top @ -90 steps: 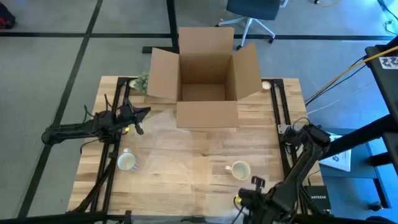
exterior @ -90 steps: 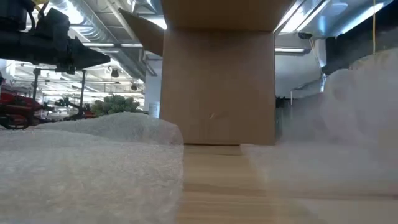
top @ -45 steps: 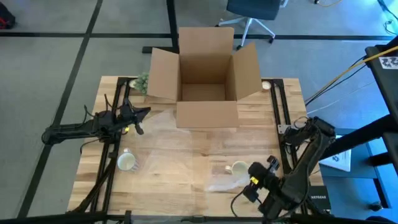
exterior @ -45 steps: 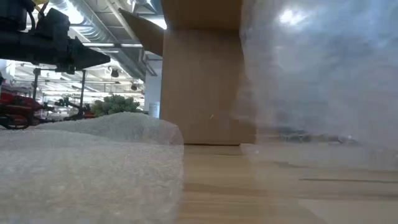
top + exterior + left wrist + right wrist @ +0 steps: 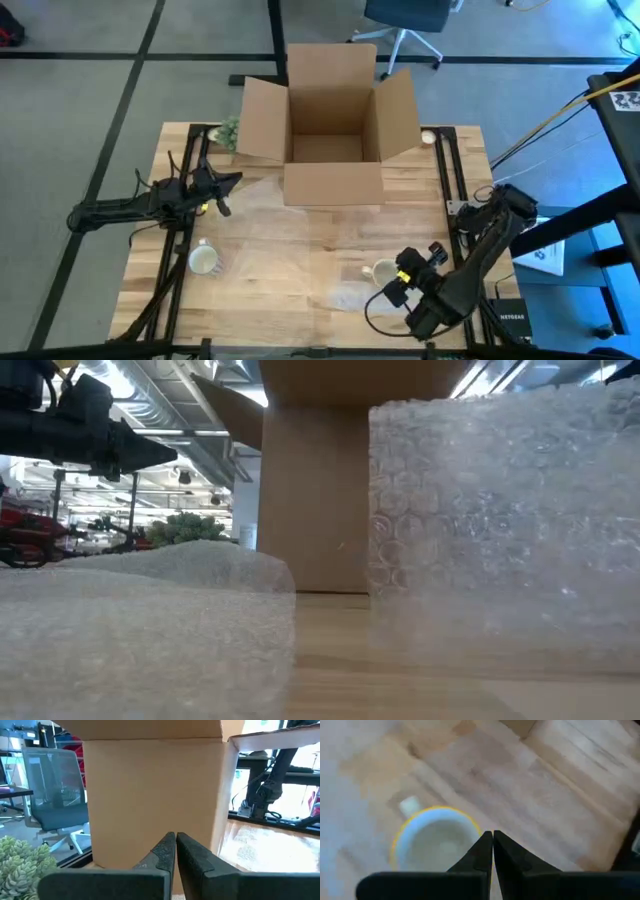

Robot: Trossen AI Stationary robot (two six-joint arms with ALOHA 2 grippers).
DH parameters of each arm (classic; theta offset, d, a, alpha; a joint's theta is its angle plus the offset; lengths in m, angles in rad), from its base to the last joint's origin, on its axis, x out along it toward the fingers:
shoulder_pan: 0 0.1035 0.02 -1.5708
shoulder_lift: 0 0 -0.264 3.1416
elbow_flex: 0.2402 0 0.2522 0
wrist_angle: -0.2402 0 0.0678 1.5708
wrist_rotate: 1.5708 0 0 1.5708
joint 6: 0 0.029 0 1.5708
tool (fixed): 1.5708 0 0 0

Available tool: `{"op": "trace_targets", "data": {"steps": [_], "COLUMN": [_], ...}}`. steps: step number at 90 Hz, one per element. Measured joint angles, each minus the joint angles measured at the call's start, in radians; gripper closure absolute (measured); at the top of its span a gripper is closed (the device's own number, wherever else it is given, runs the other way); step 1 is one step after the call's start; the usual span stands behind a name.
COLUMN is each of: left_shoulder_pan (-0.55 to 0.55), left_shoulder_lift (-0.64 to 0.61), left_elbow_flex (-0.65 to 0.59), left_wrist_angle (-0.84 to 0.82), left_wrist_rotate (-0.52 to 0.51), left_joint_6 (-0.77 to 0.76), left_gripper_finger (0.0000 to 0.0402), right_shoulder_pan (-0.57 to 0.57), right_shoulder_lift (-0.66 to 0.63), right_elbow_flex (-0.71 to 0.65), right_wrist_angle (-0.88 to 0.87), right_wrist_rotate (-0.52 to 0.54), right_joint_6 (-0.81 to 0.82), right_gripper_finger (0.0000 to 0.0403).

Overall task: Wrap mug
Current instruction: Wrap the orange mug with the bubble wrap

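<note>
A clear bubble wrap sheet (image 5: pixel 290 250) lies on the middle of the wooden table. A pale mug (image 5: pixel 383 271) stands on its right part, open side up; in the right wrist view it is the yellow-rimmed mug (image 5: pixel 432 842). Another mug (image 5: pixel 204 260) stands at the near left. My right gripper (image 5: pixel 390 284) is just above the right mug, shut on nothing; its fingers (image 5: pixel 492 842) are closed. My left gripper (image 5: pixel 228 183) hovers shut (image 5: pixel 175 842) in front of the cardboard box's left flap, touching nothing. My right gripper holds nothing. The fingers come from the near right, slanting down over the mug. The wrap's near right part is lifted off the table and stands up like a wall (image 5: pixel 500 530); the rest lies flat.
An open cardboard box (image 5: pixel 330 130) stands at the table's far middle, its front flap (image 5: pixel 333 185) hanging toward me. A small green plant (image 5: pixel 228 130) sits left of it. Black frame rails (image 5: pixel 445 170) run along both table sides.
My right gripper has gone from the near edge up and toward the far edge, to above the right mug, drawing the wrap's near right part with it. That part was already raised and still stands upright; the rest of the sheet has stayed on the table.
</note>
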Motion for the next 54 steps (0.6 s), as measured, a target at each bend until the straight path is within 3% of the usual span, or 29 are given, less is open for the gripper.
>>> {"op": "trace_targets", "data": {"steps": [16,41,54], "left_shoulder_pan": [0.000,0.000,0.000], "left_shoulder_lift": [0.000,0.000,0.000], "left_elbow_flex": [0.000,0.000,0.000], "left_wrist_angle": [0.000,0.000,0.000], "left_wrist_rotate": [0.000,0.000,0.000], "left_joint_6": [-0.004,-0.008,-0.008], "left_gripper_finger": [0.0402,0.0402,0.0402], "right_shoulder_pan": [0.084,0.244,0.285], "right_shoulder_lift": [-0.040,0.032,0.106], "right_elbow_flex": [0.029,0.029,0.027], "right_wrist_angle": [0.178,0.338,0.323], "right_wrist_rotate": [-0.146,-0.219,-0.248], "right_joint_6": [0.026,0.333,0.358], "right_gripper_finger": [0.0362,0.0204,0.0150]}}
